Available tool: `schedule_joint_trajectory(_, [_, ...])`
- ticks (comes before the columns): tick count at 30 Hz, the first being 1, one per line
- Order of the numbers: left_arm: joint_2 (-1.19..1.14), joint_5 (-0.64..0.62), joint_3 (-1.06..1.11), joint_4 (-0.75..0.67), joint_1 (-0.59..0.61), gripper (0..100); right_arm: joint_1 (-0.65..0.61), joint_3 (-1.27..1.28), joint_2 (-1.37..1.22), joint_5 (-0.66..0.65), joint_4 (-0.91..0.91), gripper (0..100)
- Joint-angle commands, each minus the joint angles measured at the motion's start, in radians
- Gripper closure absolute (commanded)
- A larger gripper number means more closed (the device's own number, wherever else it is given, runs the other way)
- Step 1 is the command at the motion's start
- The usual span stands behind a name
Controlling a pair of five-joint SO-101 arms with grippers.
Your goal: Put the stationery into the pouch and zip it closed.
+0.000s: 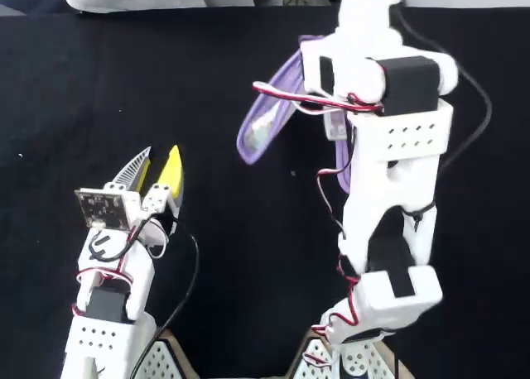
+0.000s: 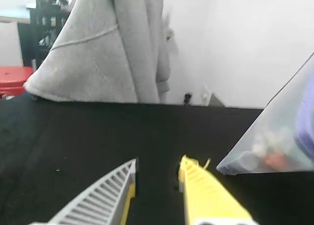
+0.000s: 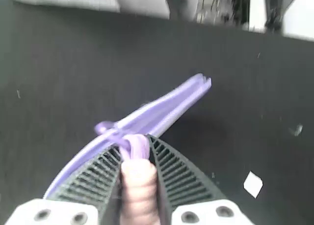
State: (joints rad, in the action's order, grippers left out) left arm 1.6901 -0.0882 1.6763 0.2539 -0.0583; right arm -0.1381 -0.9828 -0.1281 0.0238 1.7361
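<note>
Your right gripper [image 3: 135,142] is clamped on the purple pouch [image 1: 265,122], toward the tabletop's [image 1: 83,81] far edge; your left gripper [image 1: 155,164] sits partly open, left of the middle.

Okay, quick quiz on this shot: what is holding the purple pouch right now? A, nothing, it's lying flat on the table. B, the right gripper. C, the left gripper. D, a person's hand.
B: the right gripper is shut on a purple tab of the pouch, which hangs lifted above the table, while the left gripper is open with nothing between its fingers.
</note>
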Motion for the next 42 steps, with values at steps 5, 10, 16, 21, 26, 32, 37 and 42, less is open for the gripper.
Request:
schedule_joint_trajectory(5, [0.008,0.04,0.013,-0.014,-0.045,84,-0.012,-0.214,0.007,0.025,0.023,98.7])
schedule_joint_trajectory(10, [0.008,0.04,0.013,-0.014,-0.045,84,-0.012,-0.329,0.007,0.078,0.023,98.7])
schedule_joint_trajectory(16, [0.008,0.038,0.013,-0.012,-0.045,84,-0.04,-0.344,-0.004,0.155,0.023,98.7])
schedule_joint_trajectory(21, [0.008,0.038,0.013,-0.014,-0.045,84,-0.072,-0.297,-0.002,0.127,0.025,98.7])
schedule_joint_trajectory(26, [0.008,0.038,0.013,-0.012,-0.047,84,-0.035,-0.068,0.019,0.129,0.021,98.7])
schedule_joint_trajectory(32, [0.008,0.038,0.013,-0.014,-0.045,84,0.06,-0.154,0.124,0.127,-0.017,98.7])
schedule_joint_trajectory(37, [0.008,0.038,0.015,-0.014,-0.047,84,0.075,-0.056,0.124,0.121,-0.017,98.7])
schedule_joint_trajectory(42, [0.008,0.038,0.015,-0.014,-0.047,84,0.074,-0.059,0.153,0.121,0.009,98.7])
